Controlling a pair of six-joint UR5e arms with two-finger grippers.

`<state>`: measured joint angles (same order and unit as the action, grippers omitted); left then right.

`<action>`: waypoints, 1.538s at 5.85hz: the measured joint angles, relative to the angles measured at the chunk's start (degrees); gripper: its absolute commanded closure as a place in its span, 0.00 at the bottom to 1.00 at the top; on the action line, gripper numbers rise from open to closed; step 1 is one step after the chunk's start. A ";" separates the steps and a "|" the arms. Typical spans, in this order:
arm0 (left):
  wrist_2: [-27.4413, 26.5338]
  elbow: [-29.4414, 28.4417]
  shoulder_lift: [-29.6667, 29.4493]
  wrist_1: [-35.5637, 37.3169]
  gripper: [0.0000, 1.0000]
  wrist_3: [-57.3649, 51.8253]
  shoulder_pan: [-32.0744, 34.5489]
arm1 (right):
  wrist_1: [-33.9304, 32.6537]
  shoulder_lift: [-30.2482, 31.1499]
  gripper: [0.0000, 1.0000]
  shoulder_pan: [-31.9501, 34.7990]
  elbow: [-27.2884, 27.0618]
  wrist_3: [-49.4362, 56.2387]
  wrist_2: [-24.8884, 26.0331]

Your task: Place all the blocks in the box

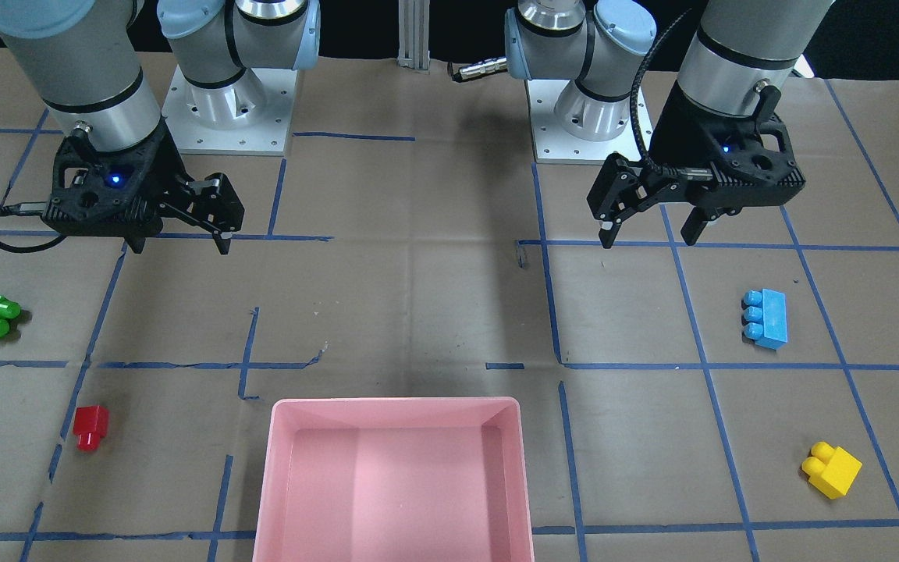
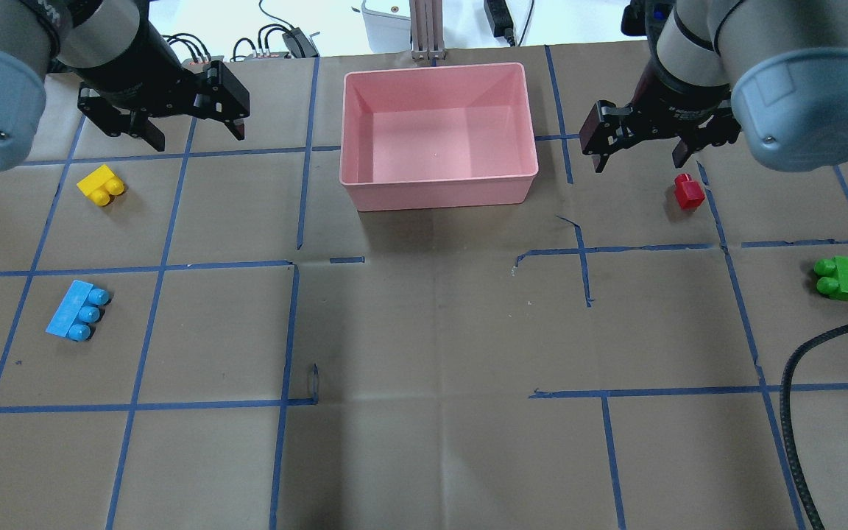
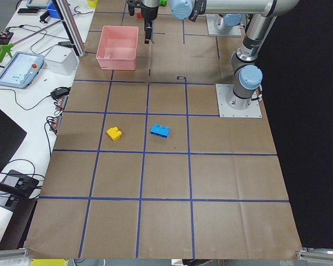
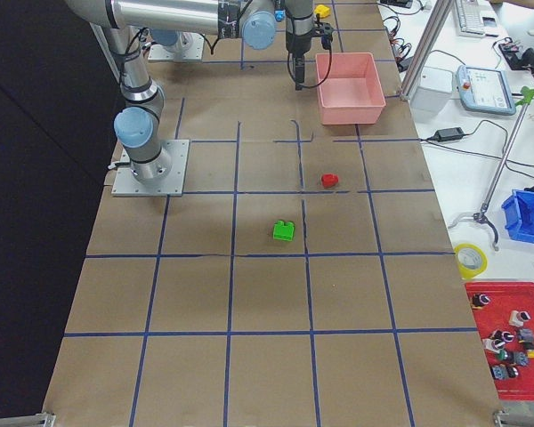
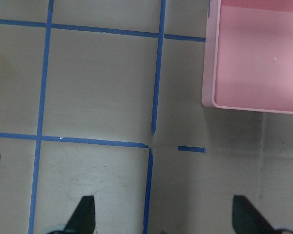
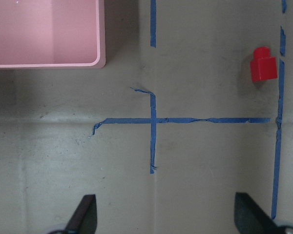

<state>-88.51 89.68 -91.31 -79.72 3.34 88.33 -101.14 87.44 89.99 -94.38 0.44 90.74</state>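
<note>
The pink box [image 1: 395, 403] stands empty at the table's far middle [image 2: 439, 70]. On my left side lie the yellow block [image 2: 101, 185] and the blue block [image 2: 78, 313]. On my right side lie the red block [image 2: 688, 191] and the green block [image 2: 841, 277]. My left gripper [image 2: 197, 138] is open and empty, hovering left of the box and nearer to me than the yellow block. My right gripper [image 2: 640, 163] is open and empty, hovering right of the box, just left of the red block, which shows in the right wrist view [image 6: 262, 65].
Brown paper with a blue tape grid [image 2: 291, 265] covers the table. The arm bases [image 1: 223, 109] stand on my side. A black cable [image 2: 799, 368] hangs at the right. A bench with a tablet [image 3: 22, 66] and bins [image 4: 516, 329] lies beyond the table's far edge.
</note>
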 measured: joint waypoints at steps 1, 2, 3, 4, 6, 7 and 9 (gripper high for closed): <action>0.00 0.00 0.16 -0.02 0.00 -0.03 0.00 | -0.02 -0.04 0.00 -0.01 0.02 0.02 0.18; 0.00 0.01 0.27 -0.04 0.00 -0.07 0.00 | -0.02 -0.05 0.00 -0.05 0.07 0.06 0.39; -0.03 0.08 0.24 -0.04 0.00 -0.08 0.00 | -0.02 -0.04 0.00 -0.07 0.10 0.11 0.47; -0.10 0.12 0.31 -0.07 0.00 -0.09 0.00 | -0.02 -0.06 0.00 -0.07 0.00 0.15 0.49; -0.24 -0.07 0.32 -0.94 0.00 -0.05 0.00 | -0.02 -0.14 0.00 -0.08 -0.20 0.48 0.49; -0.26 -0.65 0.19 -3.91 0.00 -0.27 0.00 | 0.00 -0.20 0.00 -0.18 -0.28 0.63 0.49; -0.28 -1.40 0.30 -9.13 0.00 -3.94 -1.04 | 0.26 0.00 0.00 -1.46 -0.35 3.10 1.72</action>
<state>-88.78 88.28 -91.01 -88.85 -0.60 87.30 -100.87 87.45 88.53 -94.74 3.55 92.46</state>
